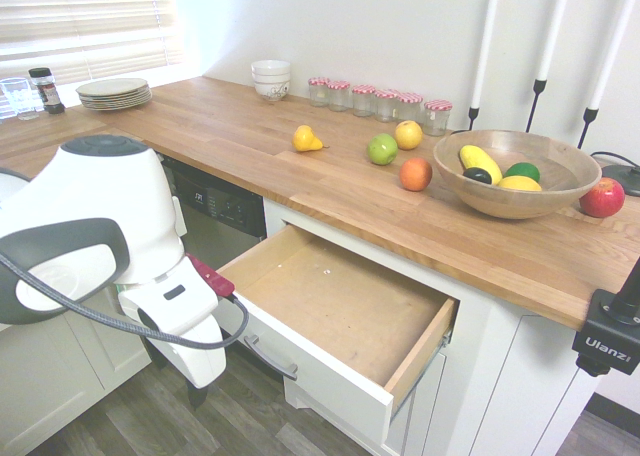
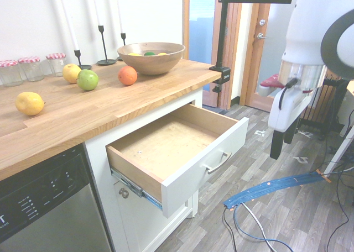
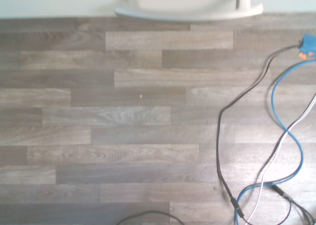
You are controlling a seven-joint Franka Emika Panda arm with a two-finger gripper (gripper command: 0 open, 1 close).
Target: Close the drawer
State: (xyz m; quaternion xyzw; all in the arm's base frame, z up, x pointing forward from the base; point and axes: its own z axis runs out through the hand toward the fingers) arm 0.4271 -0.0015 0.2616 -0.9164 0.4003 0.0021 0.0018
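**Drawer found open; gripper standing off in front of it**

We record one drawer [image 1: 340, 321] pulled well out beneath the wooden countertop [image 1: 250, 141], its plywood bottom bare and its single curved silver handle [image 2: 218, 163] on the white front. We find the gripper [image 2: 283, 143] hanging over the grey plank floor [image 3: 123, 116] just in front of that drawer, pointing down, its dark fingers parted and holding nothing, clear of the handle.

On the countertop we count one wooden bowl [image 1: 520, 198] with four pieces of fruit inside it, and five loose fruits outside it: one yellow pear [image 1: 305, 139], one yellow apple [image 1: 408, 134], one green apple [image 1: 382, 149], one orange [image 1: 415, 174] and one red apple [image 1: 602, 197]. Along the wall we count six jars [image 1: 380, 100] with red checked lids, three white candles [image 1: 548, 31] in black holders, and one stack of white bowls [image 1: 271, 78]. At the far end sits one stack of plates [image 1: 112, 92]. One dishwasher [image 2: 47, 208] adjoins the drawer unit.
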